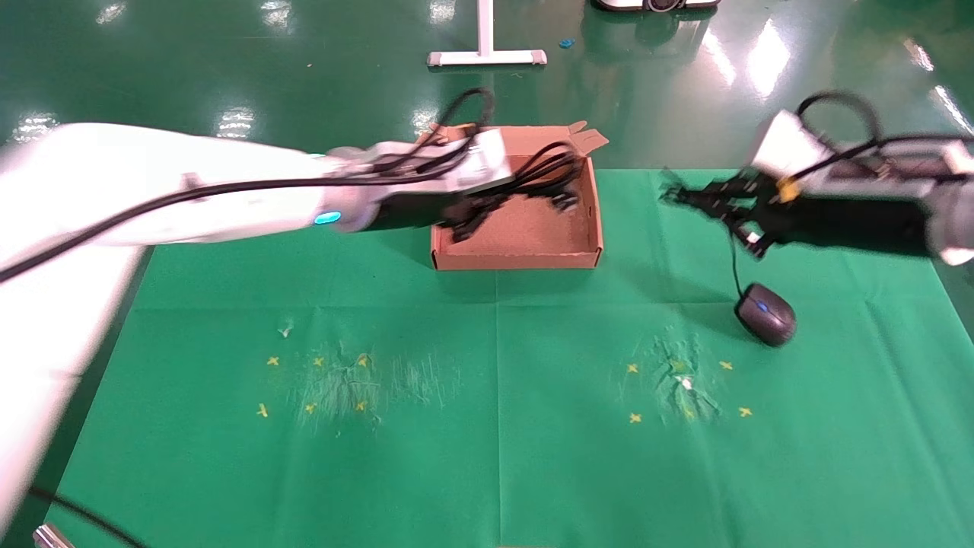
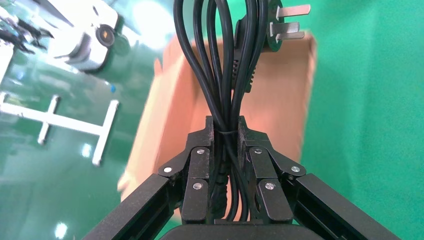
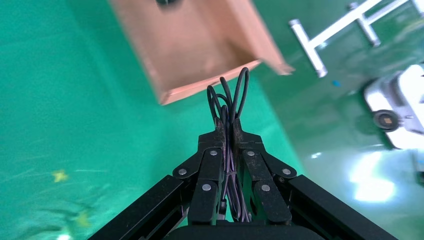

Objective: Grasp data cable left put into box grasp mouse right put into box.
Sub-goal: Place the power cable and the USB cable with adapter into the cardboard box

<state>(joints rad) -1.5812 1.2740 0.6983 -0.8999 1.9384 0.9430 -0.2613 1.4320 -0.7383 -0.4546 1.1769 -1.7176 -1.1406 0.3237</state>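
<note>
The brown cardboard box (image 1: 517,259) stands open at the back middle of the green cloth. My left gripper (image 1: 472,217) hovers over it, shut on the bundled black data cable (image 1: 540,179), whose loops hang above the box floor. The left wrist view shows the left gripper (image 2: 227,125) clamping the data cable (image 2: 225,60), its plug (image 2: 282,25) over the box (image 2: 280,100). My right gripper (image 1: 685,196) is right of the box, shut on the coiled mouse cord (image 3: 230,95). The dark mouse (image 1: 765,313) sits below on the cloth, a strand of cord running up. The right gripper (image 3: 229,127) faces the box (image 3: 200,45).
Yellow cross marks (image 1: 316,384) and scuffed patches (image 1: 681,380) dot the cloth's front half. Beyond the table's far edge stand a white stand base (image 1: 487,57) and a white device (image 1: 654,4) on the green floor.
</note>
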